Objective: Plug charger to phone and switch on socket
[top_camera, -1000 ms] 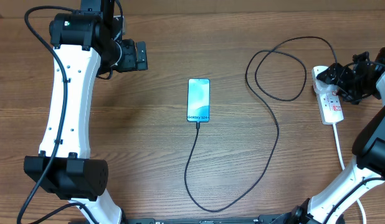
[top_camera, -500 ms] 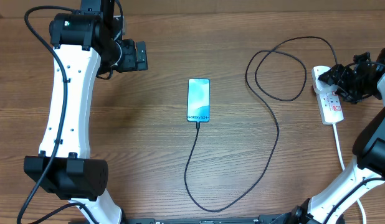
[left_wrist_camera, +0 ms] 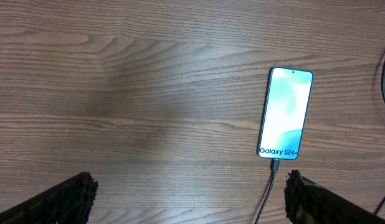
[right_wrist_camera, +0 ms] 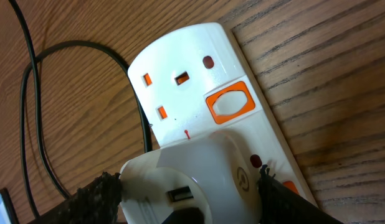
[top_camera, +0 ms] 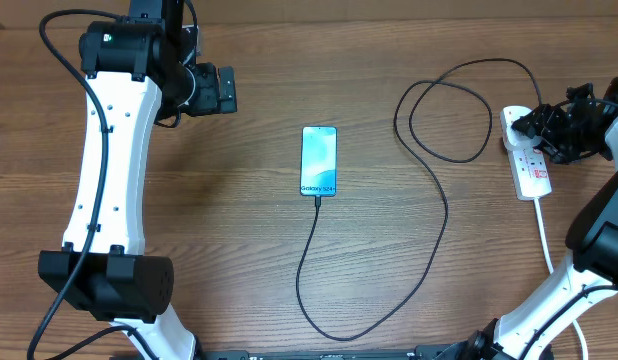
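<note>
The phone [top_camera: 319, 160] lies screen-up mid-table with its blue-teal screen lit; it also shows in the left wrist view [left_wrist_camera: 286, 112]. The black charger cable [top_camera: 441, 205] has its tip in the phone's near end and loops right to the socket [top_camera: 532, 172], a white power strip. In the right wrist view a white charger adapter [right_wrist_camera: 199, 168] sits in the strip [right_wrist_camera: 186, 62], below an orange switch [right_wrist_camera: 230, 106]. My right gripper [right_wrist_camera: 189, 198] is closed on the adapter's two sides [top_camera: 547, 128]. My left gripper [left_wrist_camera: 192, 202] is open and empty, up left of the phone [top_camera: 225, 90].
The strip's thick white cord [top_camera: 545, 235] runs down the right side toward the table's front. The black cable makes a big loop [top_camera: 444, 120] between phone and strip and a long curve [top_camera: 349, 335] near the front edge.
My right gripper has stayed in place at the power strip. The left arm, phone and cable have not moved.
</note>
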You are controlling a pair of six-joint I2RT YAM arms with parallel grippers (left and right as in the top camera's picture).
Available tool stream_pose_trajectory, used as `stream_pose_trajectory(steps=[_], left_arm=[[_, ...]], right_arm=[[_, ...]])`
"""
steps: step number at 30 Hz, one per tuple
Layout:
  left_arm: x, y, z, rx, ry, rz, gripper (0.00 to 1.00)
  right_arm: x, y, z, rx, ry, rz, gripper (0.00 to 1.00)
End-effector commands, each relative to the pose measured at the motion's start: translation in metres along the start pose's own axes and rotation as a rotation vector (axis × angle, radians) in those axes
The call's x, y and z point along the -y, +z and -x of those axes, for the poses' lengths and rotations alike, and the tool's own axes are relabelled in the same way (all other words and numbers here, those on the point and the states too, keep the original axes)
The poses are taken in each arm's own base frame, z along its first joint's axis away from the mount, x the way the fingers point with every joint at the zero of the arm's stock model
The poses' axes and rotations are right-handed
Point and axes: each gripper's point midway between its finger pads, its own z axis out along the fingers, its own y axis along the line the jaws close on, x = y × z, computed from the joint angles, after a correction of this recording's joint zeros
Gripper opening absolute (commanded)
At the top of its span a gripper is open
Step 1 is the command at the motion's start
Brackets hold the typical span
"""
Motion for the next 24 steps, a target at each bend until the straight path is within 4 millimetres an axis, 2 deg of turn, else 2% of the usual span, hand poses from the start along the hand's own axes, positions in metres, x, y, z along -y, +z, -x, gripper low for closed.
stream_pose_trajectory(steps=[1,6,9,24], left_arm=[[0.003,0.002,0.001,0.0,0.02,0.003,1.0],[0.003,0.002,0.001,0.0,0.02,0.003,1.0],[0.003,0.002,0.001,0.0,0.02,0.003,1.0],[0.003,0.002,0.001,0.0,0.02,0.004,1.0]], right_arm=[[0.0,0.013,-0.015,-0.058,0.029,0.01,0.71],[0.005,0.013,-0.015,-0.056,0.027,-0.017,0.72],[0.006,0.013,-0.013,-0.047,0.023,-0.023,0.82],[0.007,0.007,-0.004,-0.028,0.021,-0.03,0.83]])
